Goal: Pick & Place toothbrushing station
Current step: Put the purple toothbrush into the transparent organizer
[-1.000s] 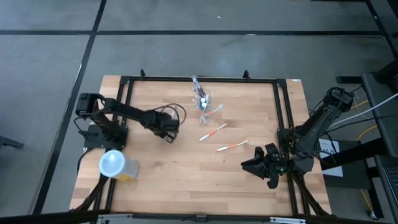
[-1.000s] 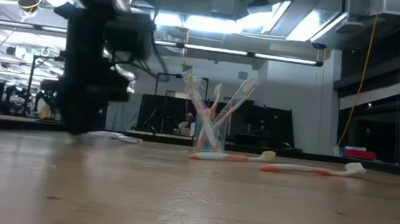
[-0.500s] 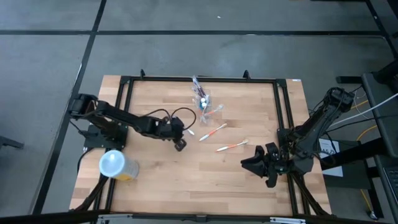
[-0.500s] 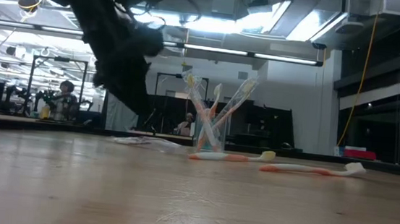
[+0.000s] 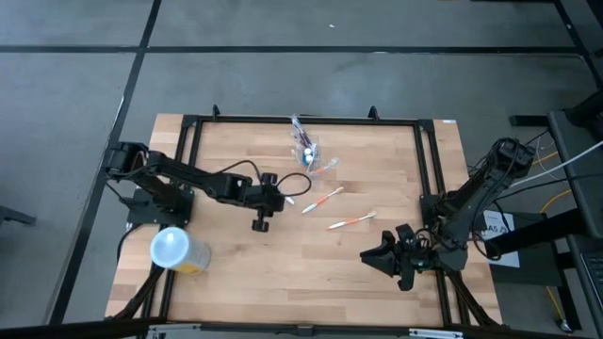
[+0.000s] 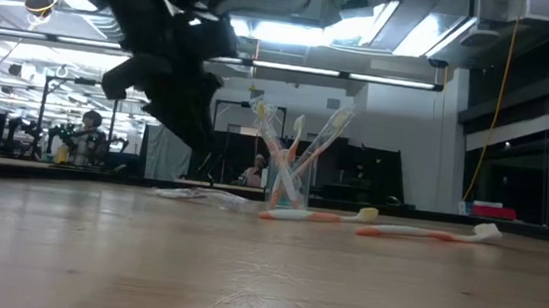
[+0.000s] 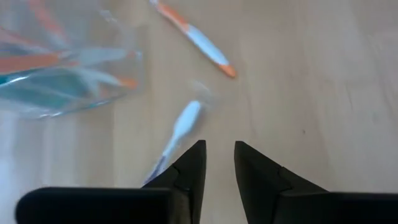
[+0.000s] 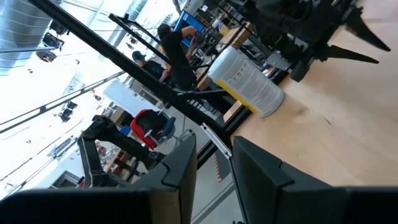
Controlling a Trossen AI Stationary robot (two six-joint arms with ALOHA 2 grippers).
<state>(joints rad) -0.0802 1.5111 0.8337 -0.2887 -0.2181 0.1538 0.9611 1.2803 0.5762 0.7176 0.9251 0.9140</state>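
High view: the toothbrushing station [image 5: 307, 153], a small clear cup with brushes standing in it, sits near the far edge of the desk [image 5: 236, 273], about in the middle from side to side. The left hand [image 5: 261, 224] hangs over the desk not far from it. From that hand, the cup lies at about one o'clock, a little farther back and to the right. A white toothbrush [image 5: 288, 200] lies on the wood between the hand and the cup. Two more brushes with orange on them [image 5: 323, 200] [image 5: 351, 221] lie flat to the right of that.

The right hand [image 5: 375, 260] waits near the front right side of the desk, well apart from the cup. So the left arm is the nearer one, and I think it should do the picking.

In the left wrist view the two dark fingers [image 7: 194, 171] of the left hand stand a little apart with nothing between them. The cup shows off to one side there, not straight ahead, so I think the hand must turn and reach toward it. In the right wrist view the right hand's fingers [image 8: 180, 163] are also a little apart and hold nothing.

The cup stands upright in the low view, its brushes leaning out in different ways, so a grip on its side wall from low down looks best.
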